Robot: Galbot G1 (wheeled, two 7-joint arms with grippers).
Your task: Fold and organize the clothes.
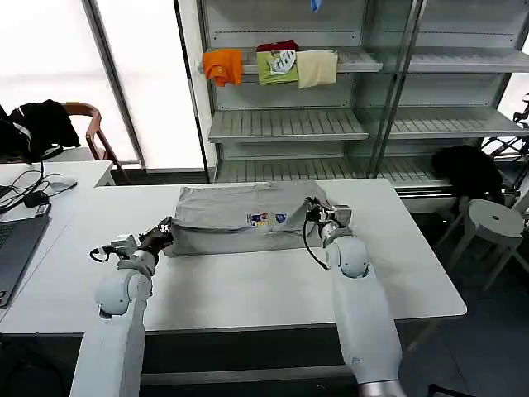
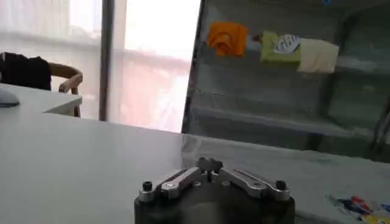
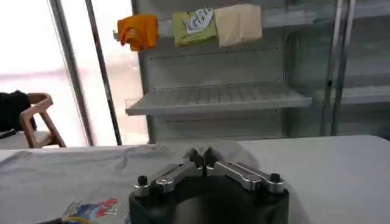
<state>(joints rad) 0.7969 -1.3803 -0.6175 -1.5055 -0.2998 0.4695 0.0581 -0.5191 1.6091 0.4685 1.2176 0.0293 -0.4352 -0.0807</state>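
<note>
A light grey shirt (image 1: 231, 217) lies partly folded at the far middle of the white table (image 1: 248, 289), its small multicolour print (image 1: 266, 219) facing up. My left gripper (image 1: 169, 227) is at the shirt's left edge, shut, with its fingertips (image 2: 209, 164) pinched together on the grey fabric (image 2: 292, 176). My right gripper (image 1: 309, 210) is at the shirt's right edge, also shut. Its tips (image 3: 203, 156) meet on a raised bit of the shirt (image 3: 73, 176). The print (image 3: 91, 210) shows beside that gripper.
Behind the table stands a metal shelf (image 1: 289, 124) holding orange (image 1: 223, 66), green (image 1: 278, 64) and cream (image 1: 316, 68) garments. A laptop (image 1: 12, 244) and cables sit on the left table. A chair with black clothing (image 1: 41, 124) is far left, a stool (image 1: 496, 219) at right.
</note>
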